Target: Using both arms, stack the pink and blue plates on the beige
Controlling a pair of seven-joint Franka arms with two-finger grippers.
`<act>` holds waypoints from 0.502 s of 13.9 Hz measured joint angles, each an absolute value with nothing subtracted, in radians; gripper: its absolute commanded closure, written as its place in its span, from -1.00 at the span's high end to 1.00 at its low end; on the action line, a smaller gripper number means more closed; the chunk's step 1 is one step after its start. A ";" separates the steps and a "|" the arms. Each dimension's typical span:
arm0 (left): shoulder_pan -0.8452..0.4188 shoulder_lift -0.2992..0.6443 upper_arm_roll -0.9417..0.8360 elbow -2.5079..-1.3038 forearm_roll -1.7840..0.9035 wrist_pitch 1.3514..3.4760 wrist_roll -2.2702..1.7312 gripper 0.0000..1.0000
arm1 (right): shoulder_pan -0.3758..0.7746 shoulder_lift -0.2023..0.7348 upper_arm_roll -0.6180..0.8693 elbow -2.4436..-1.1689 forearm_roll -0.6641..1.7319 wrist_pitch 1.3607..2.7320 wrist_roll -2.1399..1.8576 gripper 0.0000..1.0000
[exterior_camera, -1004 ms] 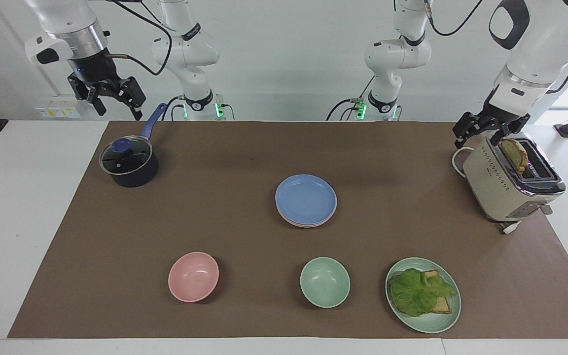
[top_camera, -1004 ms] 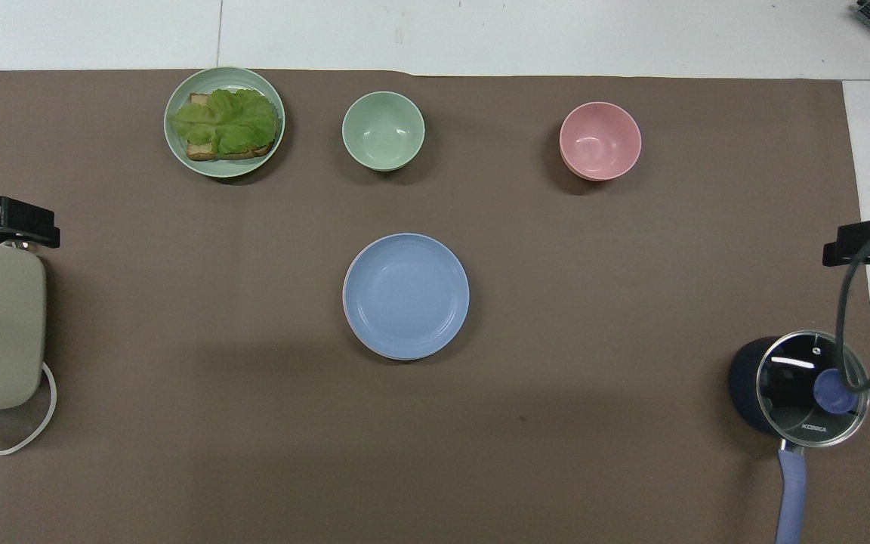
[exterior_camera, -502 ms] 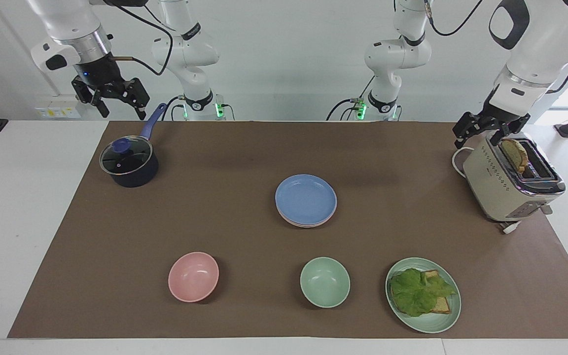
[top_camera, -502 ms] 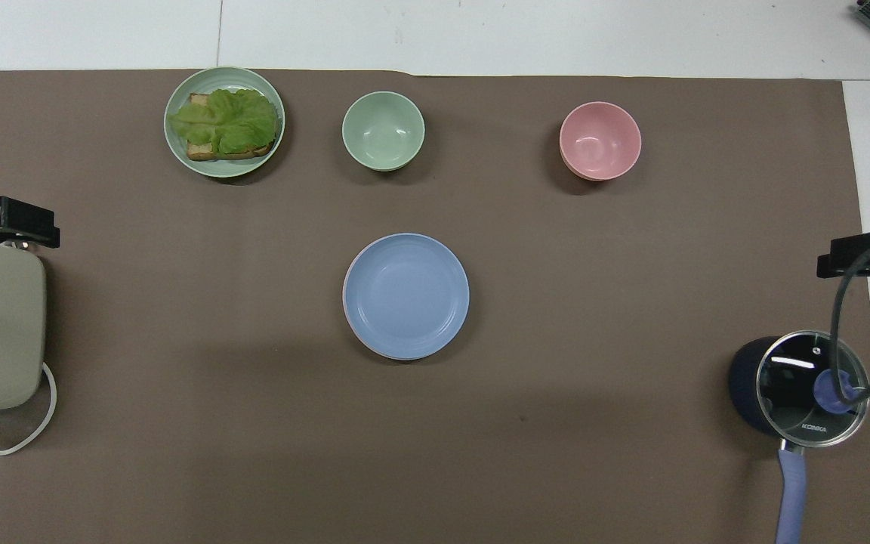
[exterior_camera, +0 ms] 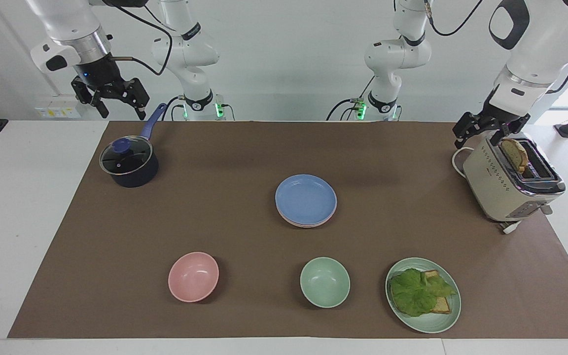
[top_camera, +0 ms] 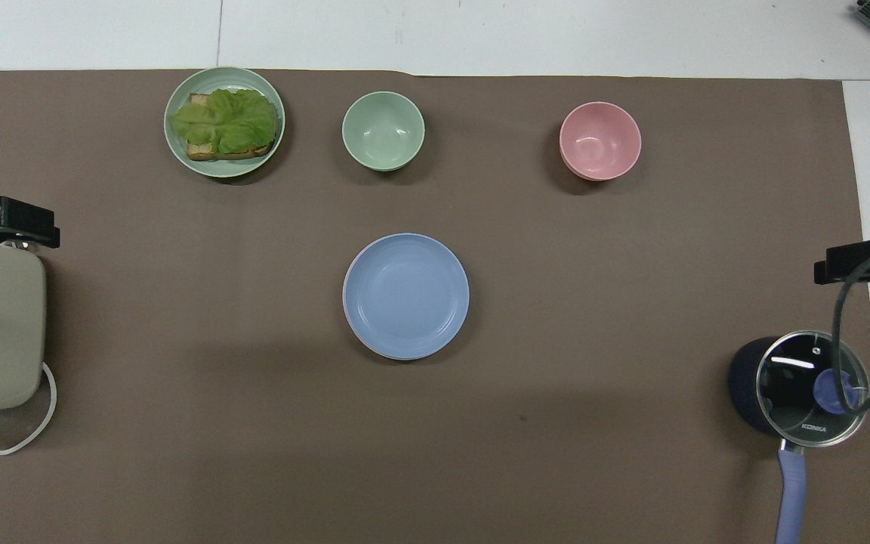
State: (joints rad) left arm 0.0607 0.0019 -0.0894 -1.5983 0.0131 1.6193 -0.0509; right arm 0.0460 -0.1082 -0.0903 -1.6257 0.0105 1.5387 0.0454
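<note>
A periwinkle blue plate (exterior_camera: 306, 198) (top_camera: 405, 295) tops a stack in the middle of the brown mat. A thin rim of the pink plate (exterior_camera: 304, 225) shows just under it. The beige plate is hidden beneath them. My right gripper (exterior_camera: 119, 111) (top_camera: 862, 261) hangs open in the air over the table's edge beside the saucepan, holding nothing. My left gripper (exterior_camera: 480, 137) (top_camera: 3, 224) waits open just above the toaster at the left arm's end, also with nothing in it.
A lidded dark saucepan (exterior_camera: 128, 163) with a blue handle stands at the right arm's end. A cream toaster (exterior_camera: 510, 185) holds a slice of bread. Farther from the robots stand a pink bowl (exterior_camera: 193, 276), a green bowl (exterior_camera: 324, 282) and a green plate (exterior_camera: 442, 320) with lettuce and toast.
My right gripper has stayed essentially in place beside the saucepan. The left arm and the plates have not moved.
</note>
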 measured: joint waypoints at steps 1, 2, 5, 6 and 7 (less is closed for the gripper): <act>0.061 0.002 -0.089 -1.598 0.013 1.619 -0.051 1.00 | 0.046 -0.108 -0.090 -1.626 0.011 1.539 0.037 1.00; 0.061 0.002 -0.089 -1.598 0.013 1.619 -0.051 1.00 | 0.046 -0.108 -0.090 -1.626 0.010 1.539 0.030 1.00; 0.061 0.002 -0.089 -1.598 0.013 1.619 -0.051 1.00 | 0.046 -0.108 -0.090 -1.626 0.005 1.539 0.006 1.00; 0.061 0.002 -0.089 -1.598 0.013 1.619 -0.051 1.00 | 0.046 -0.108 -0.090 -1.626 0.001 1.539 0.005 1.00; 0.061 0.002 -0.089 -1.598 0.013 1.619 -0.051 1.00 | 0.046 -0.108 -0.090 -1.626 -0.002 1.539 0.005 1.00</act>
State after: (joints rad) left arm 0.0607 0.0019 -0.0894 -1.5983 0.0131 1.6191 -0.0509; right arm 0.0460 -0.1082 -0.0904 -1.6261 -0.0015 1.5387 0.0052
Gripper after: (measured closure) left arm 0.000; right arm 0.000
